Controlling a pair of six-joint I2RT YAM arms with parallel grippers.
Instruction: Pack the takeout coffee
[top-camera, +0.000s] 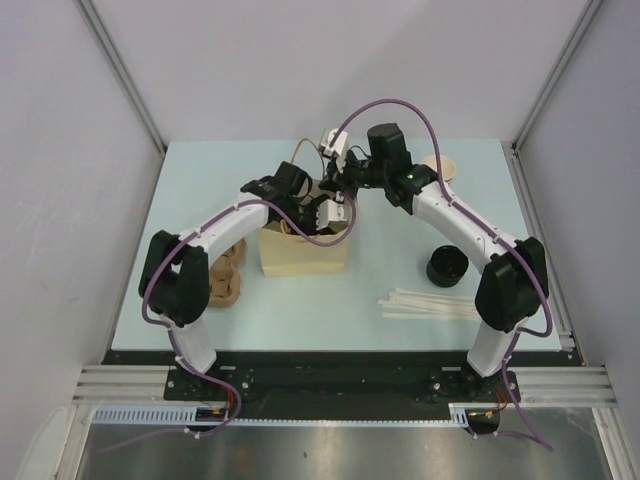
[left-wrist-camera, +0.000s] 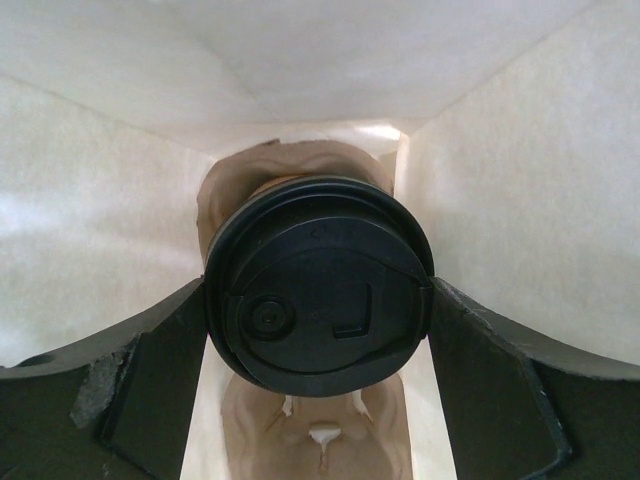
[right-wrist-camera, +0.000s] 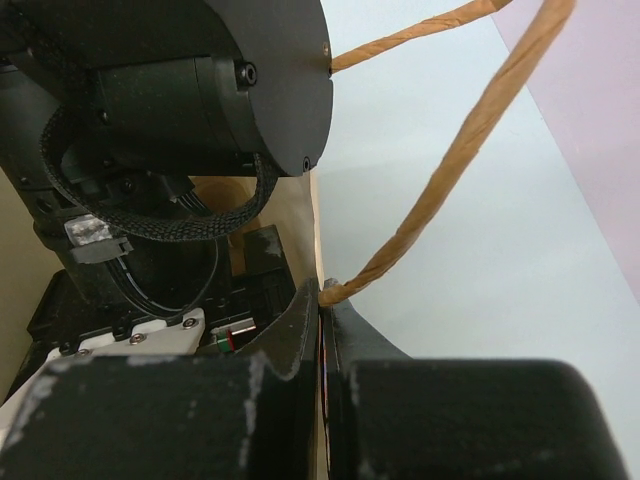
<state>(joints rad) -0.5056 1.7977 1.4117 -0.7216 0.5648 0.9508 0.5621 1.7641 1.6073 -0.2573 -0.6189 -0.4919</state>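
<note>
The takeout coffee, a tan cup under a round black lid, hangs inside the tan paper bag at mid-table. My left gripper reaches down into the bag, and its two fingers press against opposite sides of the lid. A brown moulded cup carrier lies below the cup on the bag's floor. My right gripper is shut on the bag's rim, right where the twisted paper handle is attached. From above, the cup is hidden under the left wrist.
A stack of black lids sits right of the bag. White sticks lie near the right arm's base. Brown cup carriers sit left of the bag, partly under the left arm. A tan item lies at the back right.
</note>
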